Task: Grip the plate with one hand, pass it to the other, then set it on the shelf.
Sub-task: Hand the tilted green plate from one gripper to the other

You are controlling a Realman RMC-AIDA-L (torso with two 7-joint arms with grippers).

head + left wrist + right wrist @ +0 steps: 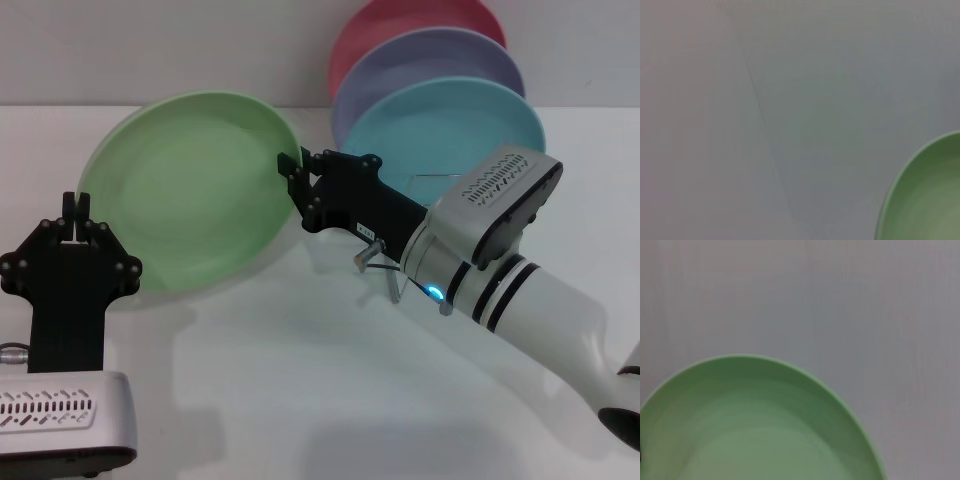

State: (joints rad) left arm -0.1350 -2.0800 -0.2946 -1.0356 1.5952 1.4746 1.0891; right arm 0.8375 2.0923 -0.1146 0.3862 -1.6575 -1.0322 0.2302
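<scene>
The light green plate [185, 190] is held tilted above the table [300, 380], toward its far left corner, by the right hand [291, 172], closed on its rim. The left hand [76, 230], fingers together, grips the opposite rim. The plate seems stiff, smooth and breakable; the rim is best gripped firmly.

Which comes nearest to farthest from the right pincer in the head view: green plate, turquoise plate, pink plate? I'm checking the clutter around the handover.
From the right pincer:
1. The green plate, gripped at its rim, on the robot's left side.
2. The turquoise plate, front of the standing stack, behind the arm.
3. The pink plate, rearmost in that stack, against the wall.
</scene>
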